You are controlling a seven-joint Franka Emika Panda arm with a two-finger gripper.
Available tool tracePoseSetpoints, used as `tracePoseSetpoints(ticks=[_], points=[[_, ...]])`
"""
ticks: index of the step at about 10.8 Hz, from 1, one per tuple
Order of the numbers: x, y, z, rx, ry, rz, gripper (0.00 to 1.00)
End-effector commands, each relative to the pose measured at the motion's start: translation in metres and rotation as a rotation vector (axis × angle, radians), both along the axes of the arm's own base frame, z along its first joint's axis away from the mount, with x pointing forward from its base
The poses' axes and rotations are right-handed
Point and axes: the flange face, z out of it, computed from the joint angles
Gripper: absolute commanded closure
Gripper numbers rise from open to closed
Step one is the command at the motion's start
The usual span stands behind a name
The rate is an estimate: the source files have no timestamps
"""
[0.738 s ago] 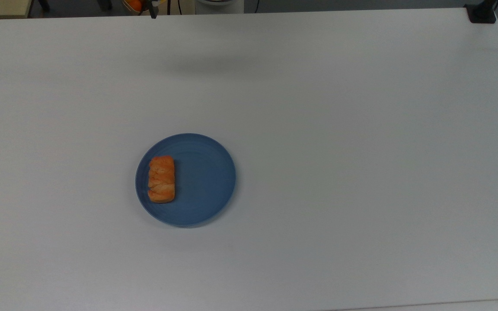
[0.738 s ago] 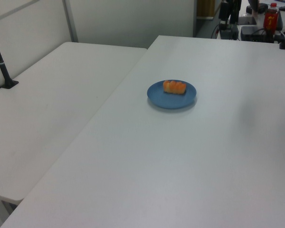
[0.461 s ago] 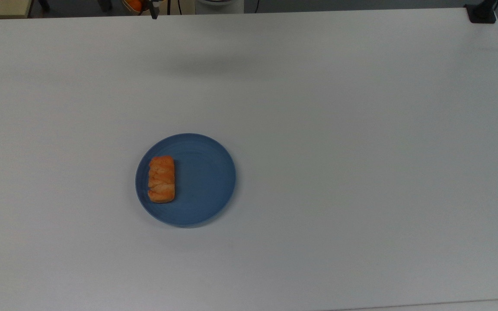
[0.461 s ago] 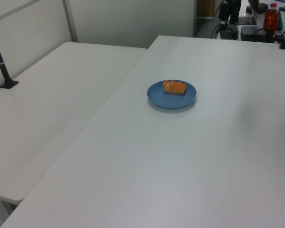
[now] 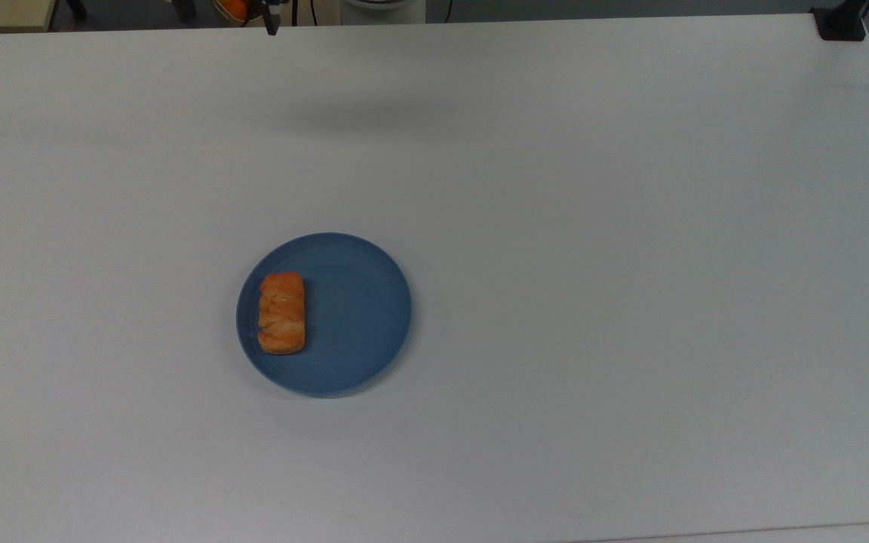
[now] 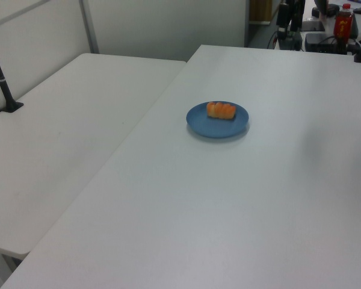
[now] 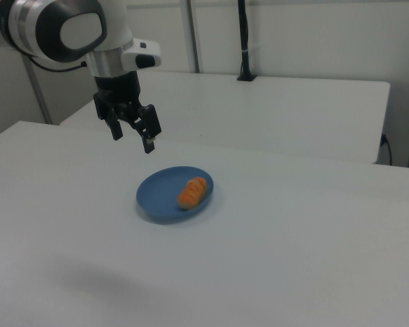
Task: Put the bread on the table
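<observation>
In the right view the hand [image 7: 131, 138] hangs in the air above the bench [image 7: 293, 252], its two fingers [image 7: 149, 139] spread wide with nothing between them. It sits up and to the right view's left of the blue plate [image 7: 155, 197], apart from it. The bread [image 7: 192, 192] lies on that plate, toward the right view's right part of the dish; in the top view the bread [image 5: 282, 313] rests lengthwise near the top view's left rim of the plate [image 5: 359, 317]. In the left view the bread [image 6: 221, 110] sits on the plate's [image 6: 216, 125] far part. Beyond the bench's far edge there, a red bottle [image 6: 343, 24], probably a drink, stands among dark equipment.
</observation>
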Motion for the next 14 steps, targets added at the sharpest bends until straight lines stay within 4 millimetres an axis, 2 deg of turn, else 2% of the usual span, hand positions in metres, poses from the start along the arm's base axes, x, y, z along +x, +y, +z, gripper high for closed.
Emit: tracePoseSetpoints(ticks=[1, 11, 13, 14], points=[[-0.004, 0.000, 0.002, 0.011, 0.015, 0.000, 0.00], [-0.002, -0.001, -0.001, 0.009, 0.017, 0.003, 0.00], [0.004, 0.003, -0.009, 0.010, 0.025, -0.004, 0.00], [0.013, 0.008, -0.026, 0.002, 0.044, 0.008, 0.00]])
